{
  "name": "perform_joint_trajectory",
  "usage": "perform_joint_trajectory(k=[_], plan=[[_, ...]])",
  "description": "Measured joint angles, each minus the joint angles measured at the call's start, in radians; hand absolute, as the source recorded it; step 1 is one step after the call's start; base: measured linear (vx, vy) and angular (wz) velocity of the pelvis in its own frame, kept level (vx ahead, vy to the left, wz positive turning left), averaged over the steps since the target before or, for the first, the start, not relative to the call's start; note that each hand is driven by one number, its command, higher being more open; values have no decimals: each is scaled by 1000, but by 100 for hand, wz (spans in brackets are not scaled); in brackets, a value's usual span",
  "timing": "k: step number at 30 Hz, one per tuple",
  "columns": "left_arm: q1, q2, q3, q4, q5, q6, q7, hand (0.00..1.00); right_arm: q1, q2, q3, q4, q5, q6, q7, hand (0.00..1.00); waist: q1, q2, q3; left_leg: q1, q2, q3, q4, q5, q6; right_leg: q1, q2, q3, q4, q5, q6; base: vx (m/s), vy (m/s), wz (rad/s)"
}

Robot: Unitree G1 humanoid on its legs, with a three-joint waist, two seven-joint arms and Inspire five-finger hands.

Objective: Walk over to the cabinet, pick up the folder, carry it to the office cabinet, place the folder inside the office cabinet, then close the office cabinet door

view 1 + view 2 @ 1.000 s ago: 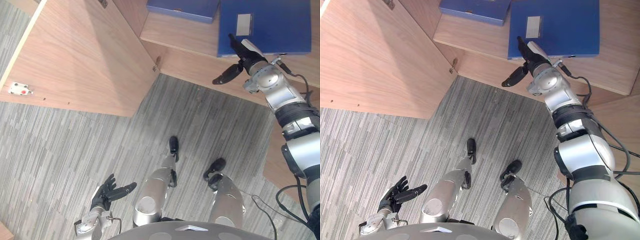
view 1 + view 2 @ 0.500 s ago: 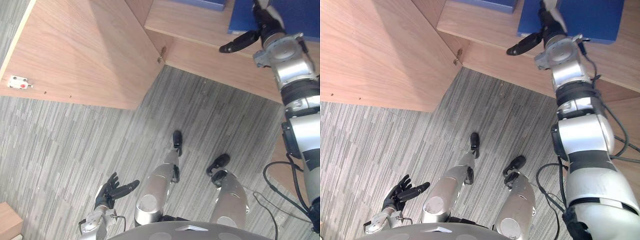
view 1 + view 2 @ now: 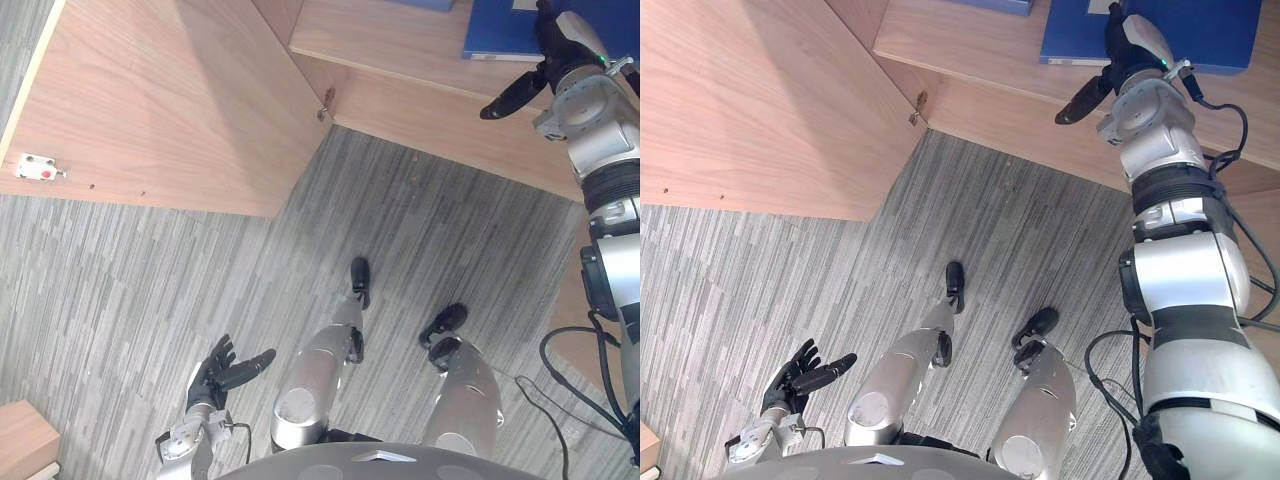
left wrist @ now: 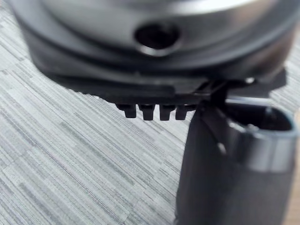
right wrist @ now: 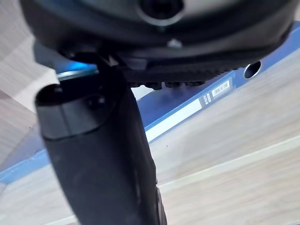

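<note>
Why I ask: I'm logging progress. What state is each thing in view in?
Folder: lying flat on the shelf, not gripped.
Door: open.
Right hand: open, fingers over the folder, thumb spread aside.
Left hand: open, empty, hanging low.

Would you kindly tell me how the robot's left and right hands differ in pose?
The dark left hand hangs low over the grey striped carpet; the dark right hand reaches up to the light wooden cabinet shelf. The left hand holds nothing; the right hand lies over the flat blue folder. Both are open, thumbs held out.
</note>
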Motion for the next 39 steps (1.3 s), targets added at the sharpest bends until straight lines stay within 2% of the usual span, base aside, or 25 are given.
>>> perform_joint_trajectory(k=[4, 6, 7, 8, 13, 15, 18, 21, 23, 26, 32, 39], plan=[[0, -17, -4, 0, 0, -15, 23, 100, 125, -1, -56, -219, -161, 20, -94, 100, -5, 0, 0, 1, 0, 4, 0, 0, 0, -2, 3, 9, -4, 2, 2, -7, -21, -3], [0, -20, -23, 1, 3, -22, 62, 100, 213, 0, -108, -363, -356, 61, -269, 100, -6, 1, 1, 2, 1, 4, 0, 0, 0, -3, 7, 14, -9, 7, 6, -7, -35, -6], [0, -20, -30, 3, 3, -25, 72, 100, 214, 0, -119, -376, -395, 74, -302, 100, -7, 4, 2, 2, 2, 4, 0, 0, 0, -1, 10, 15, -14, 12, 6, -27, -28, -10], [1, -18, -41, 5, 3, -37, 81, 100, 213, 0, -174, -415, -461, 112, -375, 100, -10, 7, 4, 5, 3, 4, 0, 0, 0, 2, 16, 19, -27, 21, 7, -23, -16, -11], [0, -9, -60, 38, 3, -48, 83, 100, 235, -1, -217, -477, -470, 135, -500, 100, -31, 9, 4, 19, 3, 7, 0, 0, 1, 17, 29, 33, -53, 41, 10, -29, -10, -9], [1, 0, -81, 51, 3, -55, 83, 100, 277, 0, -210, -505, -470, 135, -511, 100, -29, 9, 4, 28, 3, 9, 0, -1, 1, 20, 30, 44, -53, 42, 10, -45, -22, -13], [1, 0, -83, 67, 3, -55, 82, 100, 330, 0, -144, -511, -469, 113, -506, 100, -30, 9, 5, 35, 6, 15, 0, -1, 1, 18, 32, 55, -51, 42, 9, -51, -27, -10], [1, 0, -84, 80, 3, -55, 82, 100, 376, 0, -72, -511, -460, 45, -441, 100, -31, 9, 5, 37, 10, 18, 0, -1, 1, 15, 33, 60, -47, 41, 8, -38, -32, -5], [2, 0, -89, 83, 1, -55, 81, 100, 386, 0, -16, -509, -384, -20, -375, 100, -27, 9, 5, 36, 10, 28, 0, -1, 1, 2, 32, 72, -32, 41, 8, -22, -37, -10], [3, 1, -91, 82, 1, -55, 79, 100, 385, 0, 44, -499, -233, -80, -281, 100, -27, 8, 6, 37, 10, 31, 0, 0, 1, -1, 30, 75, -23, 40, 6, -14, -35, -3], [3, 1, -89, 83, 3, -56, 74, 100, 361, 0, 112, -436, -95, -93, -145, 100, -30, 1, 11, 37, 3, 36, 0, 4, 7, -14, 12, 83, 4, 32, 2, -7, -8, 1], [3, 1, -86, 83, 12, -54, 72, 100, 339, 10, 136, -383, -95, -93, -97, 100, -30, -7, 17, 38, 3, 38, 0, 7, 10, -15, 10, 83, 10, 31, 1, -5, -3, 0]])
